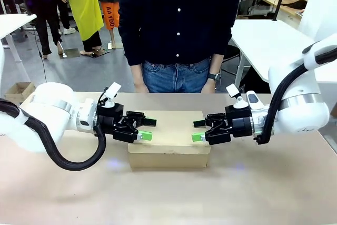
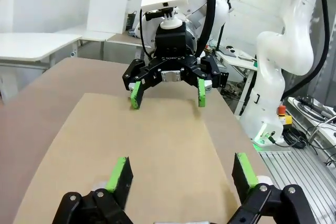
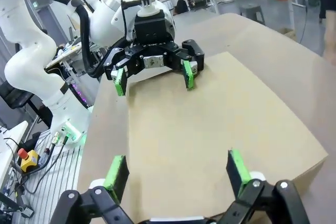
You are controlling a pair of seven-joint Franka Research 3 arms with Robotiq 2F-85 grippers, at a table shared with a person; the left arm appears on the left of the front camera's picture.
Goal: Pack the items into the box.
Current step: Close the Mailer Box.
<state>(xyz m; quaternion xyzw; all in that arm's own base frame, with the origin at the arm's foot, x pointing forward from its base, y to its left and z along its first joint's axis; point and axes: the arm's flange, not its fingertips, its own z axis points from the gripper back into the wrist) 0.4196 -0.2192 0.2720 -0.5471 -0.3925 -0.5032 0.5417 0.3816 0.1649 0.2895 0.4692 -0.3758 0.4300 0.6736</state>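
The box (image 1: 168, 136) is a flat brown cardboard box lying shut in the middle of the table, its lid (image 2: 157, 140) flat and bare. The items are out of view. My left gripper (image 1: 147, 129) hovers over the box's left end, open, with nothing between its green pads. My right gripper (image 1: 198, 130) is open and faces it over the right end. In the left wrist view my left gripper (image 2: 181, 169) looks along the lid at the right gripper (image 2: 168, 90). In the right wrist view my right gripper (image 3: 178, 169) looks across the lid (image 3: 210, 119) at the left gripper (image 3: 152, 80).
A person (image 1: 176, 30) in a dark shirt and jeans stands at the far edge of the table (image 1: 263, 183), arms hanging down. A smaller cardboard box (image 1: 18, 90) sits on the floor at far left. White tables stand behind.
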